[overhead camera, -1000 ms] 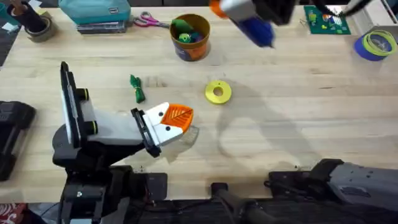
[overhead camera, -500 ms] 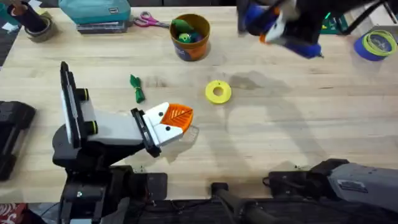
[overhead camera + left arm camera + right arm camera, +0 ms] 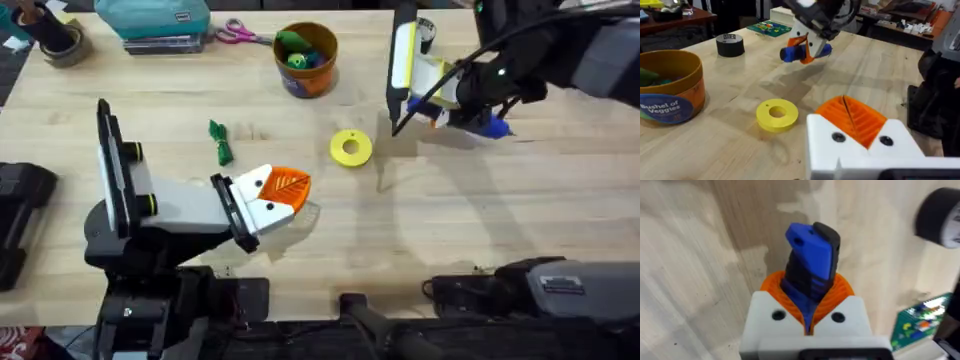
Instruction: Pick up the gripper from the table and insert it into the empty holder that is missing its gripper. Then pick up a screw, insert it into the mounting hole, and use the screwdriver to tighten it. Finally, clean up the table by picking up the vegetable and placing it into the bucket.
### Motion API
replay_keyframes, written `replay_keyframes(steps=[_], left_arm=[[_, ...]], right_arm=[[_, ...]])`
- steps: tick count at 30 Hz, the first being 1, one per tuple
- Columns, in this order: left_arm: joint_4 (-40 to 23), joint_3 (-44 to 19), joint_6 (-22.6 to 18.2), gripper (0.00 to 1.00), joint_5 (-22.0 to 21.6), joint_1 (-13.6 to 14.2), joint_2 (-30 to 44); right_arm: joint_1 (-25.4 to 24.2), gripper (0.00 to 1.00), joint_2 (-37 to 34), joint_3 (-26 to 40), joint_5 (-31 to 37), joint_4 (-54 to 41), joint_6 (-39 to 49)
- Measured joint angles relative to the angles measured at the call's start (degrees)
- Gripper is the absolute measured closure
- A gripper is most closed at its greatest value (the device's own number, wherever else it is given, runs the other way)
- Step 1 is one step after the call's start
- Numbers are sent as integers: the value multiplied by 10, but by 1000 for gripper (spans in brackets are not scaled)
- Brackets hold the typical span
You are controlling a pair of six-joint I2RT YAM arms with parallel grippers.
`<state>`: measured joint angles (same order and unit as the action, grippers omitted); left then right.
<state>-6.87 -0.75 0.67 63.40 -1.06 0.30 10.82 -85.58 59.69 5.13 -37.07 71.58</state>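
Note:
My right gripper (image 3: pixel 445 108) hangs over the table to the right of the yellow disc, its orange pads shut on the blue screwdriver (image 3: pixel 492 126). The right wrist view has the screwdriver (image 3: pixel 810 255) sticking out from between those pads (image 3: pixel 775 287). From the left wrist it appears as a blue bar (image 3: pixel 789 54) held above the wood. My left gripper (image 3: pixel 287 190) rests low near the table's middle, its orange tips (image 3: pixel 855 117) pressed together on nothing. The green vegetable (image 3: pixel 220 142) lies left of centre. The bucket (image 3: pixel 306 58) stands at the back with toys inside. The loose gripper, empty holder and screw are out of view.
A yellow disc (image 3: pixel 351 147) lies between the two grippers. Scissors (image 3: pixel 235 33) and a teal box (image 3: pixel 150 18) sit at the back left. A black tape roll (image 3: pixel 730 44) and a green board (image 3: pixel 767 27) lie at the back, with blue tape (image 3: pixel 605 72) far right.
The right arm has swung down from the back edge with the screwdriver and now hangs lower, right of the yellow disc. The left arm has not moved.

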Motion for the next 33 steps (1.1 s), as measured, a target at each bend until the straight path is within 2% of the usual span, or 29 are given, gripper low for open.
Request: replay_keyframes(steps=[9,10,16,17,22,23,28,29,30,33], left_arm=[[0,0,0,993,0,0,0],[0,0,0,993,0,0,0],[0,0,0,993,0,0,0],[0,0,0,993,0,0,0],[0,0,0,993,0,0,0],[0,0,-3,928,0,0,0],[0,0,-2,135,0,0,0],[0,0,0,49,0,0,0],[0,0,0,25,0,0,0],[0,0,0,16,0,0,0]], right_arm=[[-13,980,-93,-3,0,13,15],[-13,938,-99,-3,0,13,15],[-13,56,-100,-3,5,33,22],[-13,20,-99,-3,6,35,22],[-8,5,-92,-3,11,29,9],[-5,5,-87,-3,11,28,2],[16,5,-26,0,11,26,-54],[18,5,-12,4,11,26,-69],[19,5,3,9,11,26,-86],[19,6,48,27,11,27,-148]])
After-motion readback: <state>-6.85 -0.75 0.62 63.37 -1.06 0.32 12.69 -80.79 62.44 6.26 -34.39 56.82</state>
